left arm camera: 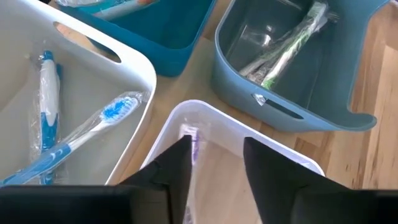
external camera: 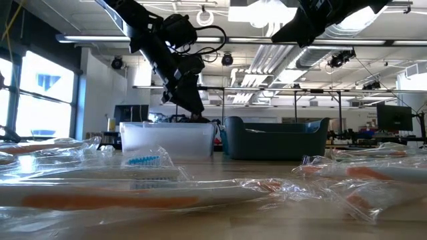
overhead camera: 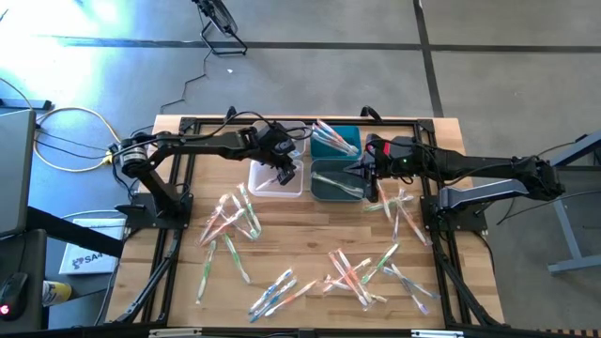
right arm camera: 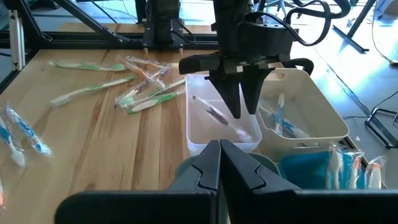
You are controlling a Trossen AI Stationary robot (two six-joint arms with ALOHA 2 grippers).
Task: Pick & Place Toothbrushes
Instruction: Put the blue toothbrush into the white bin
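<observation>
Four bins sat together. The left gripper point(right arm camera: 241, 93) hung spread over the clear bin point(right arm camera: 221, 121), where a purple toothbrush point(right arm camera: 211, 111) lay. Beside it, the right gripper point(right arm camera: 219, 163) was pressed together.

A wooden table point(overhead camera: 310, 239) with a black frame carries four bins grouped at its far side. Two white bins point(overhead camera: 278, 178) stand side by side with a teal bin point(overhead camera: 335, 137) and a grey-blue bin point(overhead camera: 336, 180). A yellow cable point(overhead camera: 70, 117) loops over the grey floor point(overhead camera: 488, 84) beside the table.
</observation>
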